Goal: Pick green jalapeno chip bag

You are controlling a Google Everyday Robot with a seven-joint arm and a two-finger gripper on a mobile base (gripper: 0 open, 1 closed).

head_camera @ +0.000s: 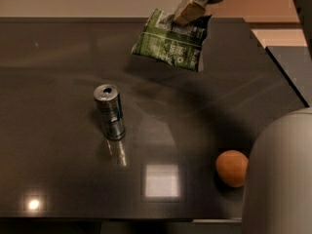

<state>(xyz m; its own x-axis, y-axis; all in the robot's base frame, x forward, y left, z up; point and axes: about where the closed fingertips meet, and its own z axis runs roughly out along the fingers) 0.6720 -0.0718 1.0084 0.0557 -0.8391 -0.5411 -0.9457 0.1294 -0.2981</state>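
The gripper (186,15) is hanging at the top of the view, its fingers pinching the upper edge of the green chip bag (168,45). White print is showing across the bag's front, but no word is coming through clearly. The can (110,112) standing on the worktop (53,72) is offering nothing readable either.

One bag (170,43) in gripper (188,12), can (110,112), orange (232,167)

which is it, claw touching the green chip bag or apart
Touching. The camera view shows the claw at the top of the picture, shut on the upper edge of the green jalapeno chip bag, which hangs from it above the table.
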